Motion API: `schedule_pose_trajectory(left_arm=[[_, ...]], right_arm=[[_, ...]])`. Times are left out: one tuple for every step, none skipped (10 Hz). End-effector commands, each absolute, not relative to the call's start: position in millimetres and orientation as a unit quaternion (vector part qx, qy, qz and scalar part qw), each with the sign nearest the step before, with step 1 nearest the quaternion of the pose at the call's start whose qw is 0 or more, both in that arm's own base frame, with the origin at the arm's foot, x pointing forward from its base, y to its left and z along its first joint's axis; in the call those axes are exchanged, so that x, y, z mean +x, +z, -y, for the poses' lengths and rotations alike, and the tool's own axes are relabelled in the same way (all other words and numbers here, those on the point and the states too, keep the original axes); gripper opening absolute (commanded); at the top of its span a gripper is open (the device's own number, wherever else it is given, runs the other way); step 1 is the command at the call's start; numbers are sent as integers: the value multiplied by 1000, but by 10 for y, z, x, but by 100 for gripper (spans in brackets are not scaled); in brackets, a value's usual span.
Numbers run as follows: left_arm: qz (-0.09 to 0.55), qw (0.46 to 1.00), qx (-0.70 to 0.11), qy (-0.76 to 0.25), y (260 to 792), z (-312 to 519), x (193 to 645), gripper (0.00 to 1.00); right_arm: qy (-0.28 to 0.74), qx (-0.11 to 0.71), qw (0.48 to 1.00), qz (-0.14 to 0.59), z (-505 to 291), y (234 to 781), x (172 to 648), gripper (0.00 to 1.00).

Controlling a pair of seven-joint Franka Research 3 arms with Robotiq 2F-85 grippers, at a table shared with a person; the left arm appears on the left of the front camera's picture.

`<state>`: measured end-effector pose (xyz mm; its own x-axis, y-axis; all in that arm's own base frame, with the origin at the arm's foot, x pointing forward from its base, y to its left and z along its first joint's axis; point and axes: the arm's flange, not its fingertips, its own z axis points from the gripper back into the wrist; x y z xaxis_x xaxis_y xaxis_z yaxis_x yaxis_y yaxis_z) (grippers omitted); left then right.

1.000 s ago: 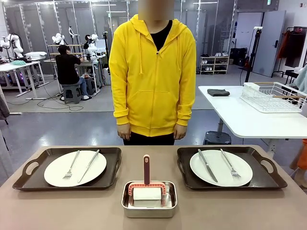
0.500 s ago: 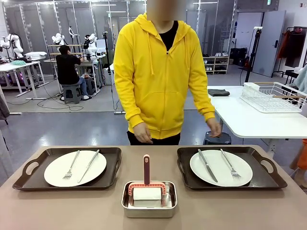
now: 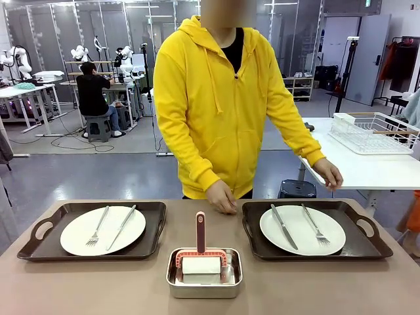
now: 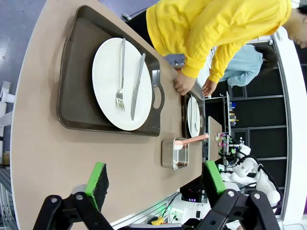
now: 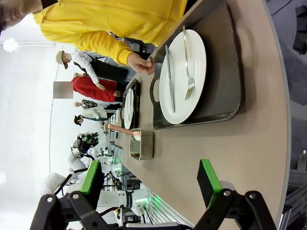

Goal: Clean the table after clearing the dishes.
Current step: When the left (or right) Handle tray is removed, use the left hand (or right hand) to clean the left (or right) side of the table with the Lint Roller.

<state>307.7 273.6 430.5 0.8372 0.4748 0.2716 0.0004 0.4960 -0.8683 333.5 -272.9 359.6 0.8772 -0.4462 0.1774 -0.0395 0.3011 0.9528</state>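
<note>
Left gripper (image 4: pixel 156 178): jaws spread wide, green pads (image 4: pixel 97 178) at 7 and 5 o'clock of its wrist view. Right gripper (image 5: pixel 149 178): same pose, jaws fully apart. Person leans forward; one hand (image 3: pixel 222 197) low at centre of the front view, other hand (image 3: pixel 328 174) stretched toward 3 o'clock.

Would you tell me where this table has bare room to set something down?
Bare table lies at the near edge, left of the steel pan before the left tray, and right of it before the right tray. Crowded: the middle, with a person's hand between the trays.
</note>
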Motion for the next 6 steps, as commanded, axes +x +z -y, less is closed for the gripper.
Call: schedule_pose_trajectory(left_arm=[[248, 826, -487, 139, 4327, -2741, 3049, 100], [248, 826, -487, 139, 4327, -2741, 3049, 100], [248, 826, -487, 139, 4327, -2741, 3049, 100], [248, 826, -487, 139, 4327, -2741, 3049, 100], [248, 826, -487, 139, 4327, -2741, 3049, 100], [248, 826, -487, 139, 4327, -2741, 3049, 100]], right_arm=[[-126, 580, 776, 213, 2730, 3613, 3321, 100], [-126, 580, 776, 213, 2730, 3613, 3321, 100], [-126, 580, 776, 213, 2730, 3613, 3321, 100], [-126, 580, 776, 213, 2730, 3613, 3321, 100], [-126, 580, 776, 213, 2730, 3613, 3321, 100], [-126, 580, 776, 213, 2730, 3613, 3321, 100]])
